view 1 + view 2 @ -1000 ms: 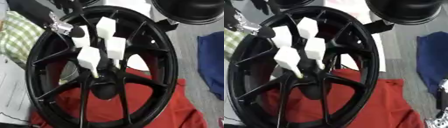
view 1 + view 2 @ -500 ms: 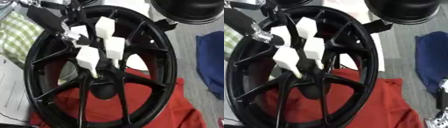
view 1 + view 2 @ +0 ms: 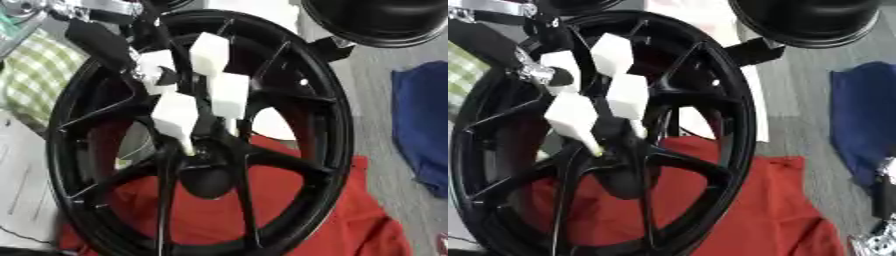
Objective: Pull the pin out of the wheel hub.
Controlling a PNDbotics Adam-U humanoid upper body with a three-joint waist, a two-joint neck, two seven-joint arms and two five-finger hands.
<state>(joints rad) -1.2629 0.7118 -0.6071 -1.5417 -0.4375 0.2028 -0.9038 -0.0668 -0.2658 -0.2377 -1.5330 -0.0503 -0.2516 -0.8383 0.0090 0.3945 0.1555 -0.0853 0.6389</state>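
A black wheel point(image 3: 324, 115) stands tilted on a red cloth point(image 3: 315, 215). Several white block-headed pins stick out of its hub point(image 3: 206, 150). My left hand point(image 3: 98, 42) reaches in from the upper left; an outstretched black finger point(image 3: 560, 78) lies against the upper-left pin point(image 3: 156, 67). The other pins point(image 3: 229, 94) stand free of the hand. A black and silver part of my right hand point(image 3: 882, 200) shows at the lower right edge of the right eye view, away from the wheel.
A large black round object point(image 3: 385, 20) hangs over the wheel's upper right rim. A blue cloth point(image 3: 424, 125) lies on the grey floor at right. A green checked cloth point(image 3: 35, 75) and white paper point(image 3: 22, 200) lie at left.
My left hand has come in from the upper left and down across the rim until it meets the upper-left pin. The wheel and the pins have not moved.
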